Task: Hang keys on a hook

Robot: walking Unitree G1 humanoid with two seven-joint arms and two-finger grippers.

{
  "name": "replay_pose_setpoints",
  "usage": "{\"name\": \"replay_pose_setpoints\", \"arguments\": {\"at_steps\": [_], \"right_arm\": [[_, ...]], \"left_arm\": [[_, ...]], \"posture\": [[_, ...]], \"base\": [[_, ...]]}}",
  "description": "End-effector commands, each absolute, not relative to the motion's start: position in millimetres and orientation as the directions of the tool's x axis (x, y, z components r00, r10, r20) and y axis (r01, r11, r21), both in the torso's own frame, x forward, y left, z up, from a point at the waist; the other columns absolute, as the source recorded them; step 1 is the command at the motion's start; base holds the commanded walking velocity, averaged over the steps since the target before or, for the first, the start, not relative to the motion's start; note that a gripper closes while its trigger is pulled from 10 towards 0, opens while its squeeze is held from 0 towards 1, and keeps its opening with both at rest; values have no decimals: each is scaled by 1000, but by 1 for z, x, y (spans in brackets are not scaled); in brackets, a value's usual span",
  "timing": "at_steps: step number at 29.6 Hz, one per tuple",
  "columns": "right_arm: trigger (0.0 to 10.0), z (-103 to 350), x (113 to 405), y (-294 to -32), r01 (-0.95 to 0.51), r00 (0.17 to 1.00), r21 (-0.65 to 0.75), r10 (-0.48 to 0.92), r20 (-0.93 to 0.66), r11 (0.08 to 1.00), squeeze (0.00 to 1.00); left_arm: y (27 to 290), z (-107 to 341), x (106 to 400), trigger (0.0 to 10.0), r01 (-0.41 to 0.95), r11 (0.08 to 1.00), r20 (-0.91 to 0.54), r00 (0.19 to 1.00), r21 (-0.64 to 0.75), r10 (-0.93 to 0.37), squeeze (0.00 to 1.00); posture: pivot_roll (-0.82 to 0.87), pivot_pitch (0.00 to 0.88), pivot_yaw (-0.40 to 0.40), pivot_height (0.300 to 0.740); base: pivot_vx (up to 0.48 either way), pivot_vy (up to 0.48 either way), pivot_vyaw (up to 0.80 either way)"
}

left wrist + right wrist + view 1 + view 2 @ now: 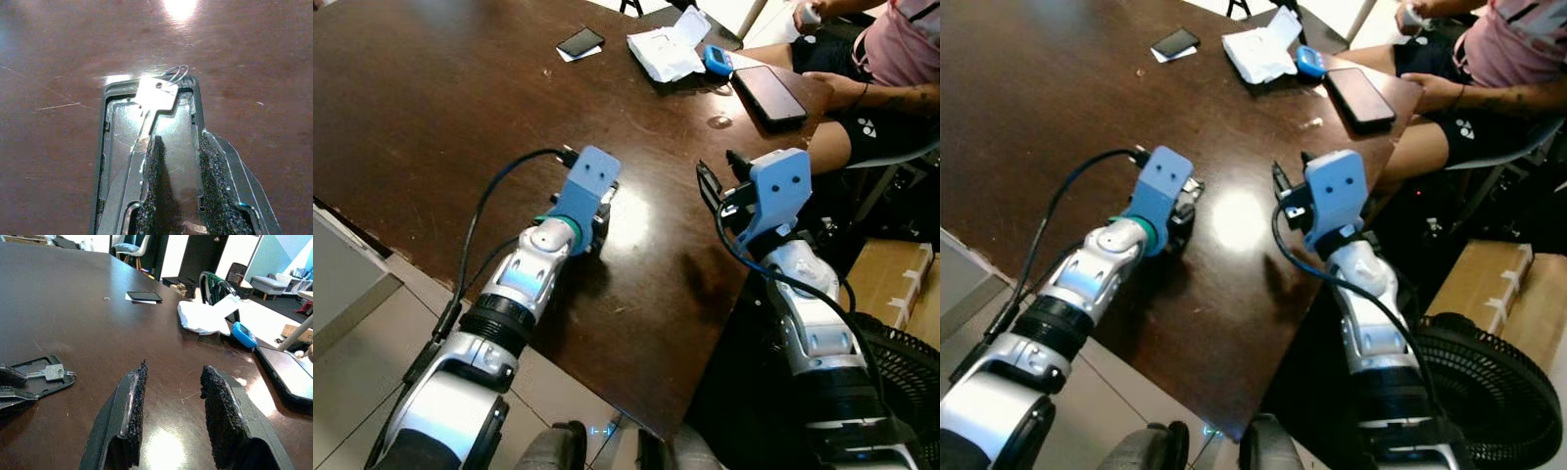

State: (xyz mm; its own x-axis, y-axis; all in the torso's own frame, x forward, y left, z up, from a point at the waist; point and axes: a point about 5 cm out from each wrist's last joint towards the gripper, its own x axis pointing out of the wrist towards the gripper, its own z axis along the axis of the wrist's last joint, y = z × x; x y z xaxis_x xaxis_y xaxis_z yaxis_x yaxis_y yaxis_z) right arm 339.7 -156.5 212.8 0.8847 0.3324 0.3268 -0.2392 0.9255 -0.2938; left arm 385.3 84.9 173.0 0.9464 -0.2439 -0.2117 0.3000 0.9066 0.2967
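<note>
Reaching with the left gripper (178, 196), fingers apart, toward the key (155, 100) lying in the small black tray (110, 132) on the table (431, 117), needing to straddle its blade squarely before closing.

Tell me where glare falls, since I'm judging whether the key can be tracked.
Left wrist view: a lamp reflection burns out the table at the far edge, and the key shines but stays sharp in its tray. Left eye view: a bright patch sits between the left gripper and right gripper.
</note>
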Motion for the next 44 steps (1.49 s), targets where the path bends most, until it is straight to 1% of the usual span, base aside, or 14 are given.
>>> {"name": "replay_pose_setpoints", "arguments": {"at_steps": [1, 6, 8, 10, 11, 12, 13, 15, 18, 25, 30, 33, 40, 44], "right_arm": [[10000, 208, 338, -157, -242, 887, -281, 329, 323, 929, 0], [10000, 208, 338, -156, -243, 887, -280, 330, 324, 929, 0], [10000, 208, 337, -155, -244, 886, -274, 329, 327, 930, 0], [10000, 208, 337, -155, -244, 886, -274, 329, 327, 930, 0], [10000, 208, 337, -155, -244, 886, -273, 328, 327, 931, 0], [10000, 208, 337, -155, -244, 886, -273, 328, 327, 931, 0], [10000, 208, 337, -155, -244, 887, -270, 327, 327, 931, 0], [10000, 208, 337, -155, -244, 887, -270, 327, 327, 931, 0], [10000, 207, 337, -154, -245, 887, -266, 326, 327, 932, 0], [10000, 205, 335, -154, -246, 888, -263, 326, 324, 933, 0], [10000, 205, 334, -153, -248, 889, -262, 327, 322, 933, 0], [10000, 204, 332, -151, -253, 888, -259, 330, 319, 932, 0], [10000, 204, 331, -151, -256, 889, -259, 332, 314, 931, 0], [10000, 203, 331, -151, -257, 891, -260, 332, 310, 931, 0]], "left_arm": [[100, 138, 379, 10000, 282, 911, -351, 921, 301, -169, 0], [101, 141, 381, 10000, 266, 914, -337, 928, 307, -157, 0], [96, 159, 383, 10000, 321, 916, -302, 922, 240, -244, 0], [96, 159, 383, 10000, 321, 916, -302, 922, 240, -244, 0], [92, 168, 382, 10000, 369, 907, -281, 909, 204, -307, 0], [92, 168, 382, 10000, 369, 907, -281, 909, 204, -307, 0], [85, 183, 380, 10000, 412, 894, -237, 899, 176, -368, 0], [85, 183, 380, 10000, 412, 894, -237, 899, 176, -368, 0], [73, 207, 379, 10000, 431, 885, -152, 900, 177, -408, 0], [65, 227, 386, 10000, 364, 898, -57, 930, 246, -362, 0], [66, 229, 392, 10000, 320, 908, -47, 946, 271, -320, 0], [69, 224, 397, 10000, 280, 917, -77, 960, 285, -270, 0], [69, 216, 397, 10000, 272, 919, -109, 962, 285, -251, 0], [64, 214, 395, 10000, 331, 912, -131, 943, 242, -307, 0]], "posture": [[21, 244, 97, 740], [22, 247, 98, 740], [26, 252, 104, 740], [26, 252, 104, 740], [27, 253, 106, 740], [27, 253, 106, 740], [31, 256, 108, 740], [31, 256, 108, 740], [27, 263, 111, 740], [24, 276, 114, 740], [19, 287, 116, 740], [13, 302, 118, 740], [8, 319, 116, 740], [9, 323, 116, 740]], "base": [[0, 0, 0], [0, 0, 0], [0, 0, 0], [0, 0, 0], [0, 0, 0], [0, 0, 0], [0, 0, 0], [0, 0, 0], [0, 0, 0], [0, 0, 0], [0, 0, 0], [0, 0, 0], [0, 0, 0], [0, 0, 0]]}}
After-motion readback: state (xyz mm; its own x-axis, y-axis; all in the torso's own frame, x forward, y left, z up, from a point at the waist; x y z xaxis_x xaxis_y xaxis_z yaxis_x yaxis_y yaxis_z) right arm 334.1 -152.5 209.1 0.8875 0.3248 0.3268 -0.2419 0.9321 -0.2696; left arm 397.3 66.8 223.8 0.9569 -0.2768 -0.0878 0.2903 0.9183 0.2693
